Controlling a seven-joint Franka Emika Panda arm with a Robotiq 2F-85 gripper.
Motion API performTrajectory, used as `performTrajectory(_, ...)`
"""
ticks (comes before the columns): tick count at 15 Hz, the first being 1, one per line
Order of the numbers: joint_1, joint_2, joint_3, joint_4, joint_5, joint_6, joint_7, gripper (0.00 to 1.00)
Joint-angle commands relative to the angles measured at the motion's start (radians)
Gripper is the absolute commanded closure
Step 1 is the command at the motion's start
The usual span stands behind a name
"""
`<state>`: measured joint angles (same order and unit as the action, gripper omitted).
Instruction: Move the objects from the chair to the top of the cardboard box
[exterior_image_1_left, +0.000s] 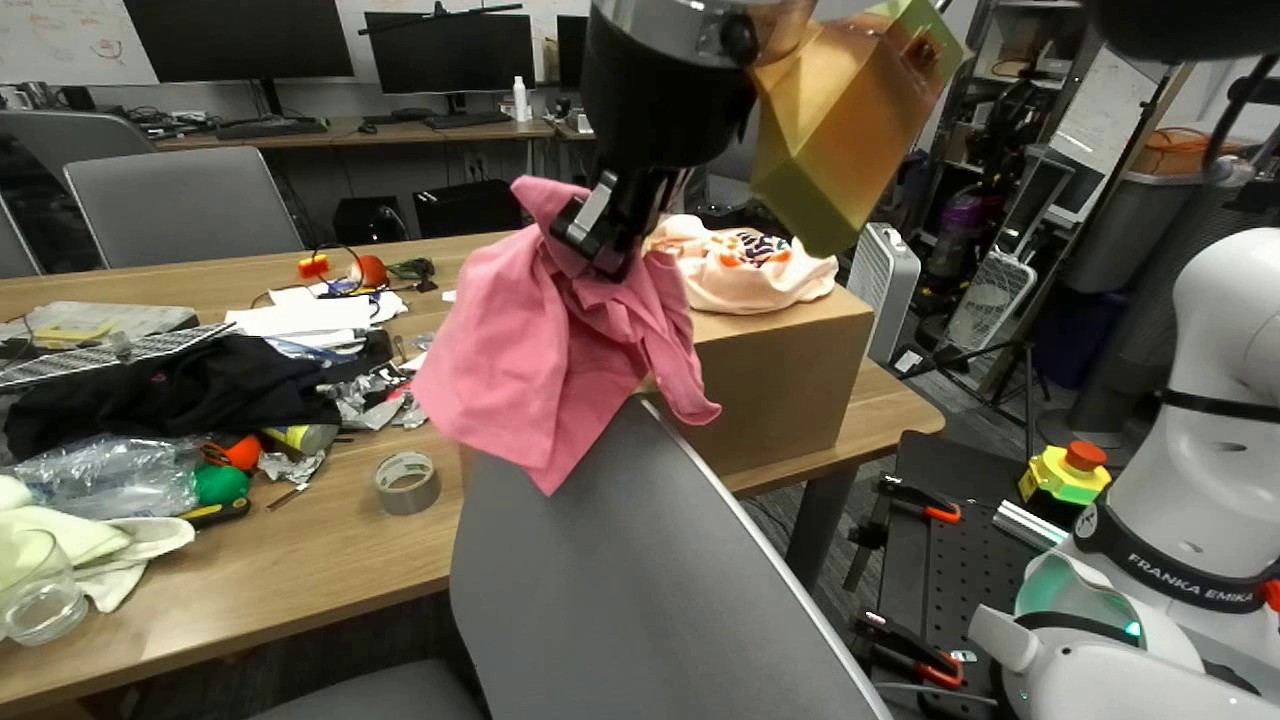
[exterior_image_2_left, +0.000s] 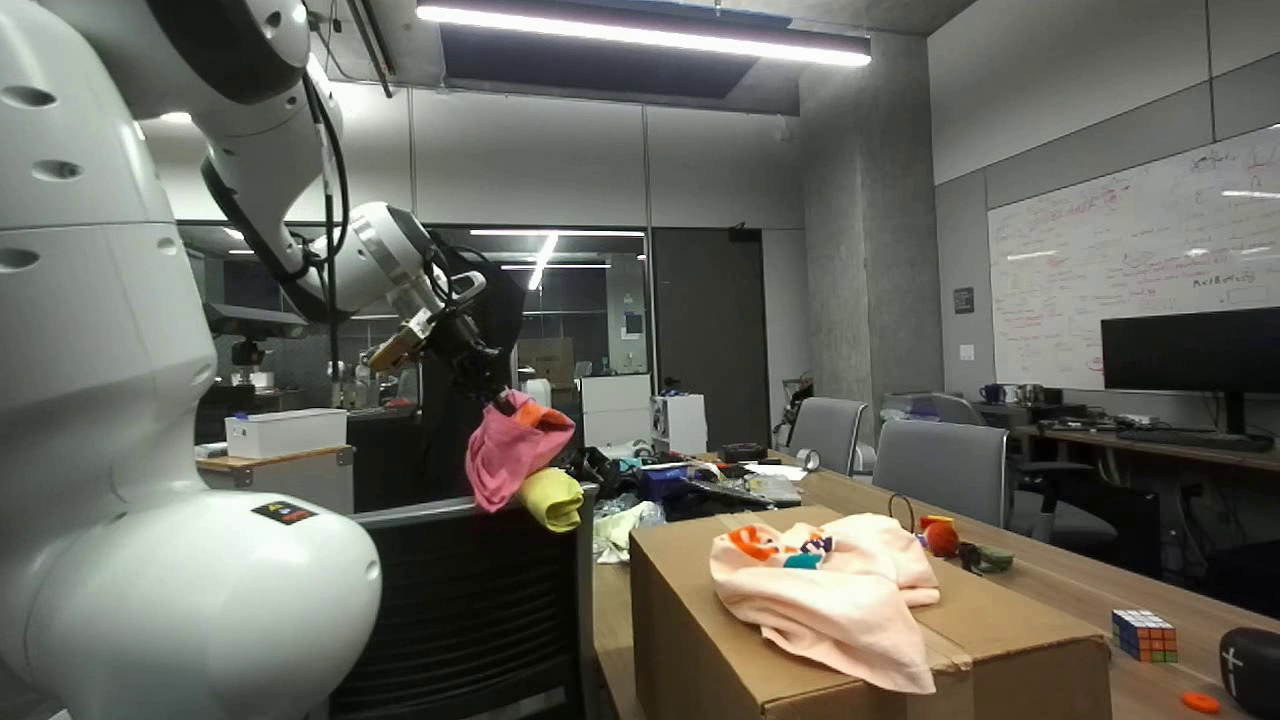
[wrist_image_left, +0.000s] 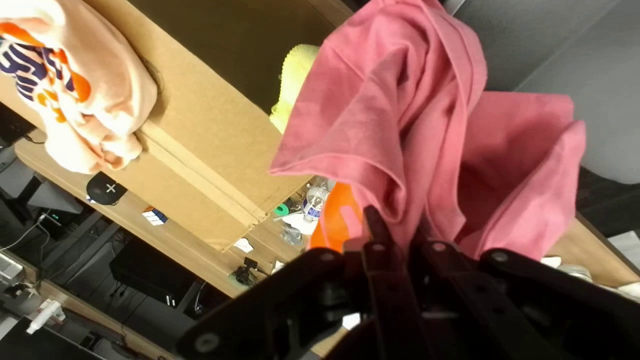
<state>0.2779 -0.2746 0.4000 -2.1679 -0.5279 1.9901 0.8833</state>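
Observation:
My gripper (exterior_image_1_left: 598, 250) is shut on a crumpled pink cloth (exterior_image_1_left: 530, 350), which hangs at the top of the grey chair's back (exterior_image_1_left: 630, 590). The gripper and cloth also show in an exterior view (exterior_image_2_left: 515, 455) and the wrist view (wrist_image_left: 370, 115), where the cloth has an orange patch. A yellow cloth (exterior_image_2_left: 550, 499) shows beside the pink one at the chair back's top; I cannot tell whether it rests there or hangs with the pink cloth. A peach cloth (exterior_image_2_left: 830, 600) with a coloured print lies on the cardboard box (exterior_image_2_left: 680, 575). The chair seat's contents are mostly hidden.
The box stands on a wooden table (exterior_image_1_left: 380, 560). A tape roll (exterior_image_1_left: 407, 483), a black cloth (exterior_image_1_left: 170, 395), plastic wrap and a glass (exterior_image_1_left: 42, 590) lie left of it. A puzzle cube (exterior_image_2_left: 1144, 636) and a black speaker (exterior_image_2_left: 1250, 670) stand on the table beside the box.

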Motion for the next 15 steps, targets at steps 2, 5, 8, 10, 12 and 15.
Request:
performTrajectory(2,-0.008,-0.072,0.045,0.025,-0.005,-0.017,0.069,0.98)
performTrajectory(5,-0.011,-0.098,0.069,0.063,0.005,-0.035,0.109,0.98)
performTrajectory(8,-0.017,-0.121,0.092,0.117,0.008,-0.074,0.155,0.98)
performTrajectory(10,-0.016,-0.14,0.093,0.156,0.023,-0.104,0.16,0.98)
performTrajectory(12,-0.017,-0.157,0.089,0.187,0.04,-0.128,0.157,0.98)
performTrajectory(15,-0.028,-0.168,0.087,0.229,0.059,-0.184,0.155,0.98)
